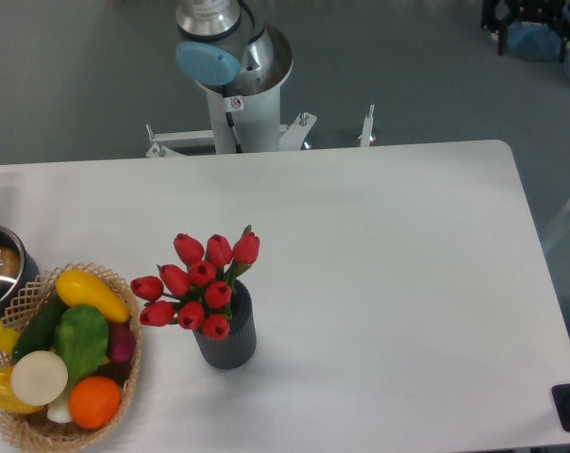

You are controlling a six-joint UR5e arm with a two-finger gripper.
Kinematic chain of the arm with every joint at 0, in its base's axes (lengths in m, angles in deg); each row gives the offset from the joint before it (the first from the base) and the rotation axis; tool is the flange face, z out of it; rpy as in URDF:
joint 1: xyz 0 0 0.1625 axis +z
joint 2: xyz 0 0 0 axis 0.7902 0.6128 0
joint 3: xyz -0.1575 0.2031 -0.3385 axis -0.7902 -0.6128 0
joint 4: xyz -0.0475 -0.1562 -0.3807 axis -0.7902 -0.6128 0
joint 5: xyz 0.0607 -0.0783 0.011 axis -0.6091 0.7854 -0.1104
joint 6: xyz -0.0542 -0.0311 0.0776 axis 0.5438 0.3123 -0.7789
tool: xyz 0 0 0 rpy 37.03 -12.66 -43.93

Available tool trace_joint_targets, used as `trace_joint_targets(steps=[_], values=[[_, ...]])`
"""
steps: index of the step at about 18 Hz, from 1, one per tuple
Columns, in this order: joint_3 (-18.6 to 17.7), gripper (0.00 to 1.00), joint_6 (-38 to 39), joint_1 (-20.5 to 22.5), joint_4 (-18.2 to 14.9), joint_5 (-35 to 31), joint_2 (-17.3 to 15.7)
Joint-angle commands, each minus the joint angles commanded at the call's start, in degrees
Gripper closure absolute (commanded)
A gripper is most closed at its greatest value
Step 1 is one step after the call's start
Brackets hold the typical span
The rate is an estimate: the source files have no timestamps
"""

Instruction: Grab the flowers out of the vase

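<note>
Fixed camera, overhead: you see the red tulips [198, 286] standing in the dark ribbed vase [227, 342] on the white table [389, 283], left of centre. Just beside the vase, at the left edge, a wicker basket [125, 396] holds vegetables [68, 349]; a metal pot [0, 269] sits behind it. The arm's base [230, 57] rises beyond the far edge. The gripper lies outside your view, so its state cannot be told.
</note>
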Motion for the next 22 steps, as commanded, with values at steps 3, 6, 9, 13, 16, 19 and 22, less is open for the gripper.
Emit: trace_joint_targets(steps=[3,6,9,13,16,19,22], values=[[-0.1,0.0,0.3,-0.1,0.1,0.5,0.1],[-0.1,0.0,0.6,-0.3,0.1,0.8,0.1],[-0.4,0.0,0.7,-0.6,0.1,0.9,0.1],[-1.1,0.0,0.9,-0.4,0.1,6.2,0.6],[-2.3,0.0,5.4,-1.2,0.2,9.2,1.1],[-3.4,0.0,9.7,-4.2,0.3,14.1,1.8],[-3.7,0.0,14.7,-6.9,0.4,16.4,2.0]])
